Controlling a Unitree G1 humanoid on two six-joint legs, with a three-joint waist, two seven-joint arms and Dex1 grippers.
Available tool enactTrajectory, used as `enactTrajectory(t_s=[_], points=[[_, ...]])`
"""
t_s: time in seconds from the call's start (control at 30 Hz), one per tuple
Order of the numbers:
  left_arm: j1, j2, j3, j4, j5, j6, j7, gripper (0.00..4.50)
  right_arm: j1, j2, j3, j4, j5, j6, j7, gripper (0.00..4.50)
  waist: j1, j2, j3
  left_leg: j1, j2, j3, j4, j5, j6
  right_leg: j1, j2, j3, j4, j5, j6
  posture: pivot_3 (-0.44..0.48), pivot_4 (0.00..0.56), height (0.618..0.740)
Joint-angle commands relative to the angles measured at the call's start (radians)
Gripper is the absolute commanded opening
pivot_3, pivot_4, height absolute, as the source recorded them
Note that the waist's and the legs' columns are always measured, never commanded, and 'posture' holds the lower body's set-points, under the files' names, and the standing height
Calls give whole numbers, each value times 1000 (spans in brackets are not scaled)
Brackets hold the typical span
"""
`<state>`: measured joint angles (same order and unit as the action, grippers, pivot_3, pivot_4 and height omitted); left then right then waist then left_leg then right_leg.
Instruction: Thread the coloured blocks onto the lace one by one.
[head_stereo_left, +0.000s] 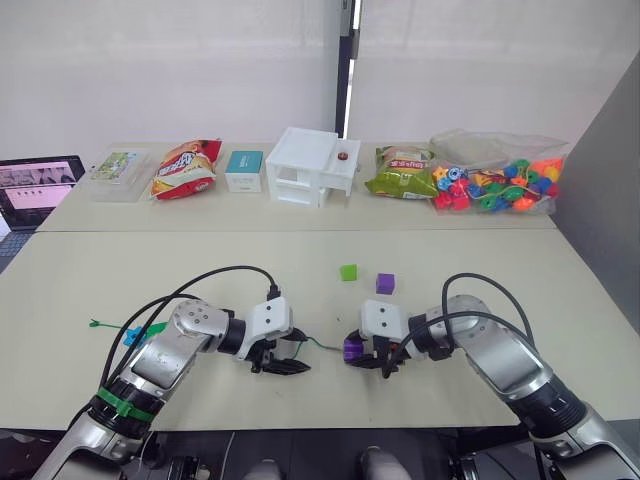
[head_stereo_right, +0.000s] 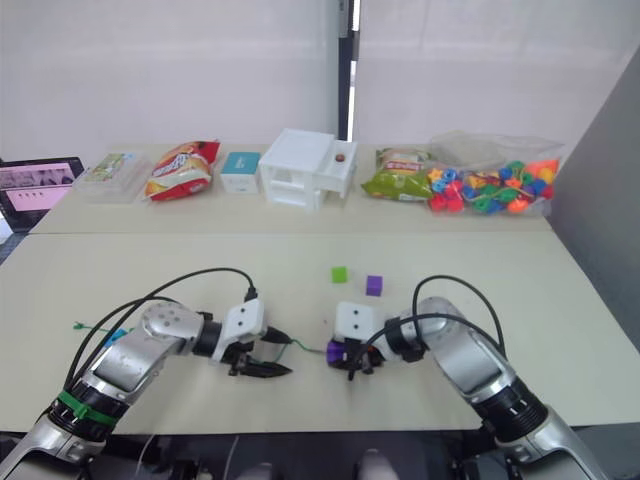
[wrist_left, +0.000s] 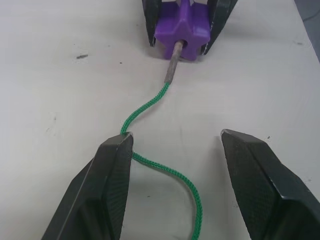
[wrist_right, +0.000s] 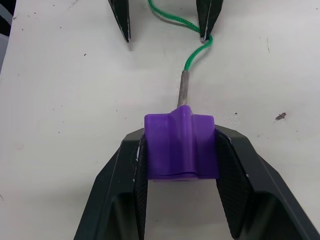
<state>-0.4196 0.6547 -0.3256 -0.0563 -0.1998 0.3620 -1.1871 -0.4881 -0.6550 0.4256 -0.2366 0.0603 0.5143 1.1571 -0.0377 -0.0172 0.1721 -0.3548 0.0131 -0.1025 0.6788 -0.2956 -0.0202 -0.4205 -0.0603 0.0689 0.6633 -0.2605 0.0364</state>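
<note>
Beige table (head_stereo_left: 500, 270), right claw (wrist_right: 180, 150) gripping purple block (wrist_right: 181, 145), left claw (wrist_left: 175, 165) open.

1. Bright, even, diffuse light fills the room; the pale beige tabletop (head_stereo_left: 500, 270) shows no glare.
2. Soft, faint shadows lie under the arms.
3. Wrist views are sharp up close, with the frame bottoms slightly soft.

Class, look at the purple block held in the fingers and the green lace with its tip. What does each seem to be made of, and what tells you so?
Purple block: probably moulded plastic, smooth with a soft sheen and rounded edges. Lace: braided textile cord, going by its woven texture and limp curves. Tip: stiff, dull brownish-grey; material unclear.
</note>
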Motion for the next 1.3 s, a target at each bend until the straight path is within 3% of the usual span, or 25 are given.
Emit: enactTrajectory(t_s=[0.03,0.07,0.23,0.33,0.67,0.83,0.93,1.23,1.3], points=[[-7,-30,7,31,13,-31,26,2957,-2,-12,-1,-32,6,-7,8,1362,0,0,0,0,0,0,0,0,0,0,0,0,0,0,0,0,150,740],[-8,-39,6,32,11,-32,26,2411,-1,-14,-1,-33,6,-7,8,1362,0,0,0,0,0,0,0,0,0,0,0,0,0,0,0,0,150,740],[-2,-57,4,23,-5,-26,12,709,4,-20,1,-40,5,-4,7,1362,-2,0,0,0,0,0,0,0,0,0,0,0,0,0,0,0,150,740],[1,-56,6,12,-9,-23,5,46,7,-22,0,-42,6,-4,6,1362,-2,0,0,0,0,0,0,0,0,0,0,0,0,0,0,0,150,740],[-22,-27,34,-66,-57,50,-32,46,9,-24,1,-37,3,-7,-1,1362,-3,0,0,0,0,0,0,0,0,0,0,0,0,0,0,0,150,740],[-54,26,70,-122,-144,127,-103,1551,4,-19,4,-23,-2,-16,-5,1362,-5,0,0,0,0,0,0,0,0,-1,0,0,0,0,0,0,150,740],[-76,35,48,-59,-73,40,-88,2498,1,-15,4,-19,-4,-16,-9,1362,-4,0,0,0,0,0,0,0,0,0,0,0,0,0,0,0,150,740],[-122,-68,-44,192,97,-204,-45,2498,5,-14,-2,-39,0,4,-21,1362,-3,0,0,0,0,0,0,0,0,0,0,0,0,0,0,0,150,740],[-121,-68,-48,199,97,-221,-68,1950,5,-16,-4,-41,0,7,-23,1362,-3,0,0,0,0,0,0,0,0,0,0,0,0,0,0,0,150,740]])
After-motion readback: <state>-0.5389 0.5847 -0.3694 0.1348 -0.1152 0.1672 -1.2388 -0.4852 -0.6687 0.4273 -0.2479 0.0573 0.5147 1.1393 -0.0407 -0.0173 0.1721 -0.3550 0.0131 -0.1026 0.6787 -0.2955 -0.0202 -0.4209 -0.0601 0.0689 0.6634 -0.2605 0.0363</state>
